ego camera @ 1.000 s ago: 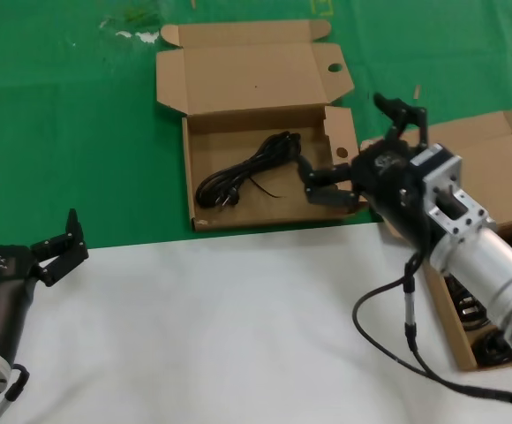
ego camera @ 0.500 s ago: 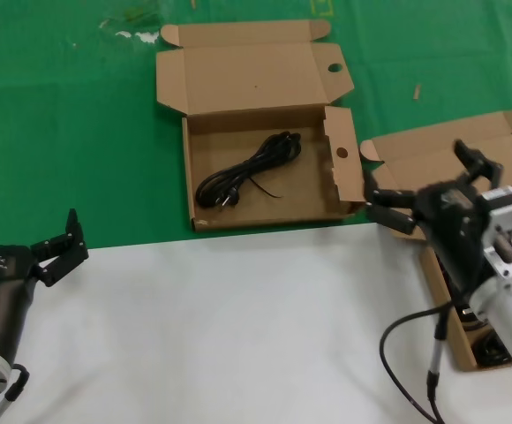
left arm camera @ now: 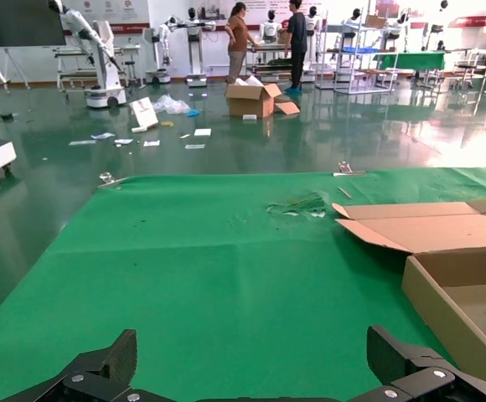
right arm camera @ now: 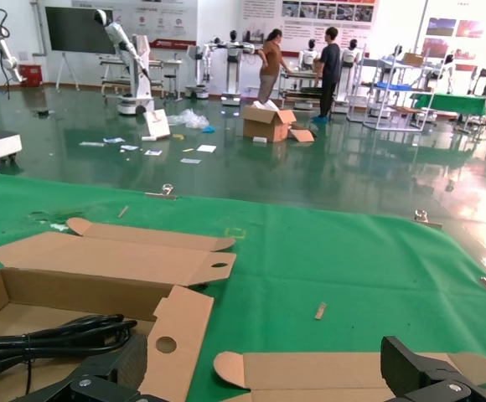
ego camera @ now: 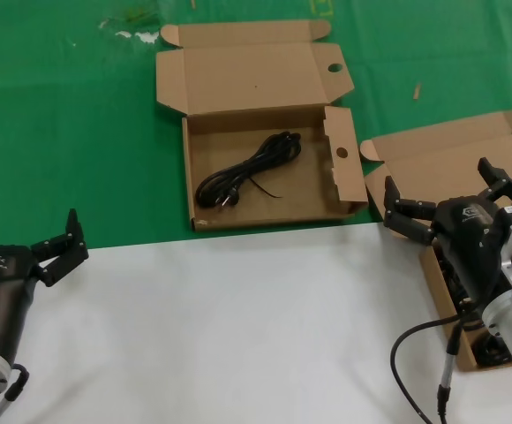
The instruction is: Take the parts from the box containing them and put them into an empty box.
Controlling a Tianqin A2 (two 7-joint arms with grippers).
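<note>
The holed-flap box (ego camera: 205, 132) lies open at the far middle with one black power cord (ego camera: 247, 172) in it. The plain-lidded box (ego camera: 455, 159) lies at the right, mostly hidden by my right arm. More black cords (ego camera: 494, 352) show in its near end. My right gripper (ego camera: 446, 193) is open and empty above this box's open lid. My left gripper (ego camera: 57, 240) is open and empty at the near left. In the right wrist view my right gripper (right arm camera: 268, 373) faces the green mat and the plain lid.
A white cloth (ego camera: 221, 327) covers the near part of the table and a green mat (ego camera: 71, 132) the far part. The left wrist view shows my left gripper (left arm camera: 255, 368) over green mat, with the holed-flap box's wall (left arm camera: 444, 306) beside it.
My right gripper has swung right and back, from over the holed-flap box's right side to above the plain-lidded box. It stays open and empty. The left arm has not moved.
</note>
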